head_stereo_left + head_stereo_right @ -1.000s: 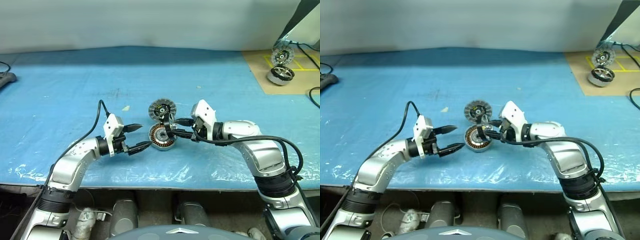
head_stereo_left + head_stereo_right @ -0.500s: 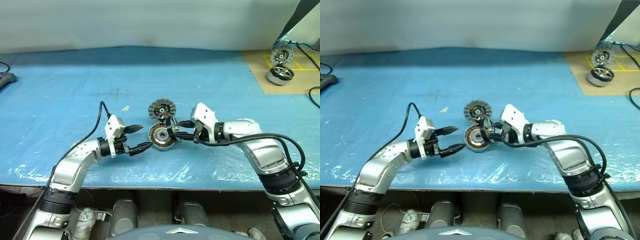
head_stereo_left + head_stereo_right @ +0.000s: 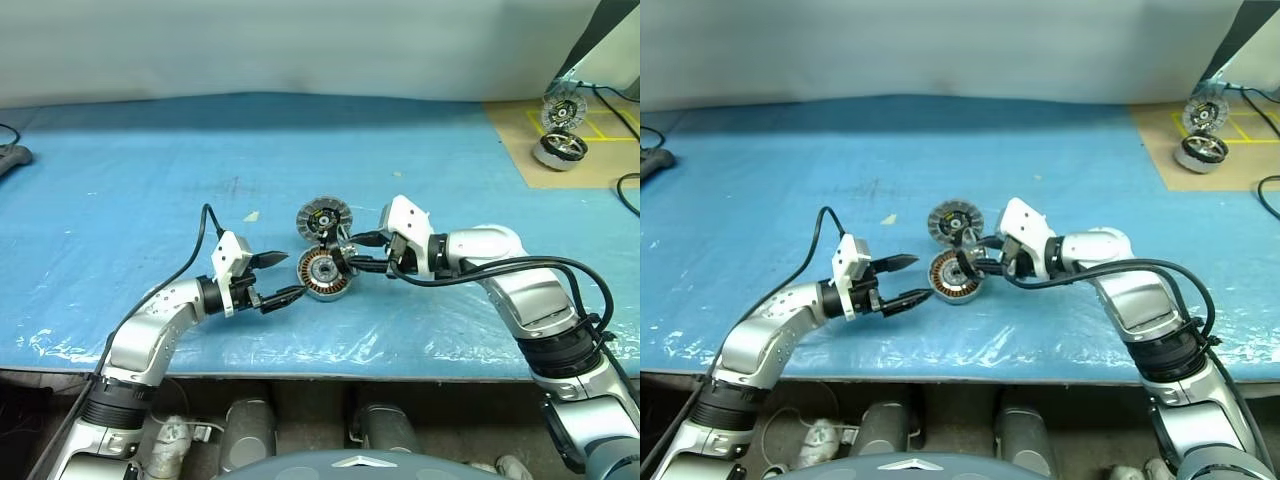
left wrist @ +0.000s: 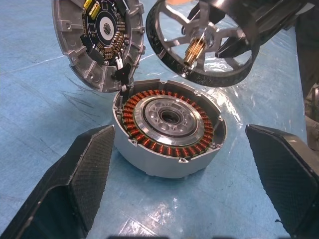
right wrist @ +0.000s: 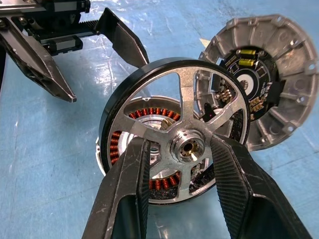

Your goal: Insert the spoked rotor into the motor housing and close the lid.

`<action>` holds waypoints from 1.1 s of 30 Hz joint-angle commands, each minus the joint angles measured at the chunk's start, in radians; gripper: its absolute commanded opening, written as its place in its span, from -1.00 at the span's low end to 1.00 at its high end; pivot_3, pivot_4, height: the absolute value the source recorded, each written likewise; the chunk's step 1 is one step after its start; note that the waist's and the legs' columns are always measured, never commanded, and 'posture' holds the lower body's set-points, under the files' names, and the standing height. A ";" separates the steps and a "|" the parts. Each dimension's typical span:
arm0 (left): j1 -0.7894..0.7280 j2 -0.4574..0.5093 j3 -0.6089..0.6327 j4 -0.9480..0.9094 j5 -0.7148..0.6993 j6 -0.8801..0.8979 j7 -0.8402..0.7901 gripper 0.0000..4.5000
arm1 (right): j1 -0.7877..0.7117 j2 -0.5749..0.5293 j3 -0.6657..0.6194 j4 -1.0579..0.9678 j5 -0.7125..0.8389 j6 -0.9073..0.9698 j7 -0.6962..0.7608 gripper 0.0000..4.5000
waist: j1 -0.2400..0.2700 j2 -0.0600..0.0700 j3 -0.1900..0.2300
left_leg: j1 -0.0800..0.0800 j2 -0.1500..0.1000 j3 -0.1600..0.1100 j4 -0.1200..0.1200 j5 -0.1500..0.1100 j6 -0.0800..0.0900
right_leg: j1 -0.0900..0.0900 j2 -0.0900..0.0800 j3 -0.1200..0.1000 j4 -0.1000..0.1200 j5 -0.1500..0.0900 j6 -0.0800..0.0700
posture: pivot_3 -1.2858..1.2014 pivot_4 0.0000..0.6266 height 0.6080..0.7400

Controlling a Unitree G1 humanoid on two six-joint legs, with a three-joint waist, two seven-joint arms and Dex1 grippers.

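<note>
The motor housing, a shallow silver cup with a copper winding ring, sits on the blue table. Its lid stands open behind it on the hinge, inner face showing. My right gripper is shut on the spoked rotor, its fingers pinching either side of the hub. The rotor hangs tilted just above the housing's right edge, apart from it. My left gripper is open just left of the housing, one finger toward each side, touching nothing.
A second motor with its disc raised stands on a brown board at the far right, beside black cables. A small pale scrap lies left of the lid. A dark object lies at the far left edge.
The right wrist has turned slightly, keeping the rotor over the housing. The left arm has shifted slightly toward the housing; the housing and the lid have not moved.
</note>
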 commanded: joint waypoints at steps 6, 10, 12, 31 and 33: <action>-0.001 0.005 0.008 -0.026 -0.007 -0.019 -0.006 1.00 | -0.018 -0.004 0.029 0.007 -0.013 -0.043 0.009 -0.30 | 0.001 0.000 0.000 | 0.000 0.000 0.000 0.000 0.000 0.000 | 0.000 0.000 0.000 0.000 0.000 0.000 | 0.03 -0.52 1.00; 0.000 0.005 0.008 -0.027 -0.006 -0.022 -0.006 1.00 | -0.019 -0.028 0.050 0.023 -0.034 -0.079 0.028 -0.30 | 0.001 0.000 0.000 | 0.000 0.000 0.000 0.001 0.000 0.000 | 0.000 0.000 0.000 0.001 0.000 0.000 | 0.03 -0.52 1.00; 0.000 0.005 0.009 -0.028 -0.007 -0.022 -0.005 1.00 | -0.020 -0.035 0.057 0.027 -0.037 -0.091 0.038 -0.30 | 0.001 0.000 0.000 | 0.000 0.000 0.000 0.001 0.000 0.000 | 0.000 0.000 0.000 0.001 0.000 0.000 | 0.03 -0.52 1.00; 0.004 0.002 0.011 -0.030 -0.008 -0.023 0.001 1.00 | -0.030 -0.030 0.086 0.070 -0.082 -0.168 0.054 0.37 | 0.002 0.000 0.000 | 0.001 0.000 0.000 0.002 0.000 0.000 | 0.001 0.000 0.000 0.003 0.000 0.000 | 0.03 -0.52 1.00; 0.005 0.002 0.012 -0.032 -0.007 -0.023 0.002 1.00 | -0.031 -0.029 0.089 0.075 -0.087 -0.172 0.052 0.71 | 0.001 0.000 0.000 | 0.000 0.000 0.000 0.002 0.000 0.000 | 0.000 0.000 0.000 0.003 0.000 0.000 | 0.03 -0.52 1.00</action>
